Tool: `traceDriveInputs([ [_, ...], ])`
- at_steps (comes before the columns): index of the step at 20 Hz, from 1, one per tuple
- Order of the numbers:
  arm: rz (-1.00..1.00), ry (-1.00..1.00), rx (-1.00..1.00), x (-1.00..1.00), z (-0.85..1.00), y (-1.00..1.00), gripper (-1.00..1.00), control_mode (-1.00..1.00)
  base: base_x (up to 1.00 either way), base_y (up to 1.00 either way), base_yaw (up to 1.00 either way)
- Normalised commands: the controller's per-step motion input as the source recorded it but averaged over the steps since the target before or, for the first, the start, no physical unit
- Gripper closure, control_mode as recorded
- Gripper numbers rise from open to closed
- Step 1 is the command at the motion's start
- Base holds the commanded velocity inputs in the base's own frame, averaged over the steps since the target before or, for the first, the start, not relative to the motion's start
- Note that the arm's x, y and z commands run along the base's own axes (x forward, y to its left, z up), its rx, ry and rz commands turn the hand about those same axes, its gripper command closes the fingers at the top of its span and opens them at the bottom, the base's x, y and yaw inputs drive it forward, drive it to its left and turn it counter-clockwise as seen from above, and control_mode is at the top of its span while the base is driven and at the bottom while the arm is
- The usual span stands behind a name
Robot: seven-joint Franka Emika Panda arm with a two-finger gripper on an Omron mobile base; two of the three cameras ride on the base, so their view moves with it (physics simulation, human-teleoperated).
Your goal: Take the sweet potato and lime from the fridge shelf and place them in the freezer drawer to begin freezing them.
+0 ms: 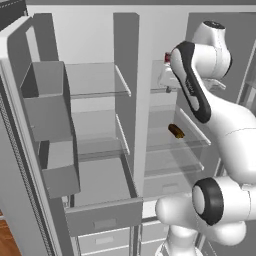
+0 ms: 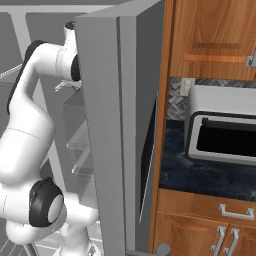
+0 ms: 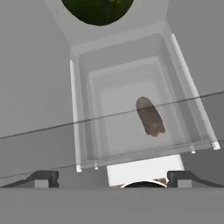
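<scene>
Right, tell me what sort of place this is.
A kitchen, rendered rather than real. An open fridge with glass shelves holds a sweet potato. Wooden cabinets hang above a dark countertop, which carries a microwave-like oven.

Tool: jaws wide, nothing between tips; hangs above glass shelves, looking down thru them.
Below tool: glass shelf edge crosses btwn tool and sweet potato; potato lies alone on lower shelf, free room all round it.
Lime: at top edge of hand view, close, partly cut off.
Sides: shelf side rails + fridge walls bound the bay.
Freezer drawer: pulled out, top unobstructed.
Divider: upright wall btwn the two fridge bays.
</scene>
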Motion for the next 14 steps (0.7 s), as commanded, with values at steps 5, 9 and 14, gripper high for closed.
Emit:
traceDriveInputs([
  [5,-0.01,-0.25,0.02,0.47,0.28,-0.26,-1.00,-1.00,0.00,0.00,0.00],
  [9,-0.01,-0.42,-0.01,0.27,0.12,-0.15,-1.00,-1.00,0.00,0.00,0.00],
  [14,0.00,-0.33,-0.10,0.44,-0.47,0.00,-1.00,-1.00,0.00,0.00,0.00],
])
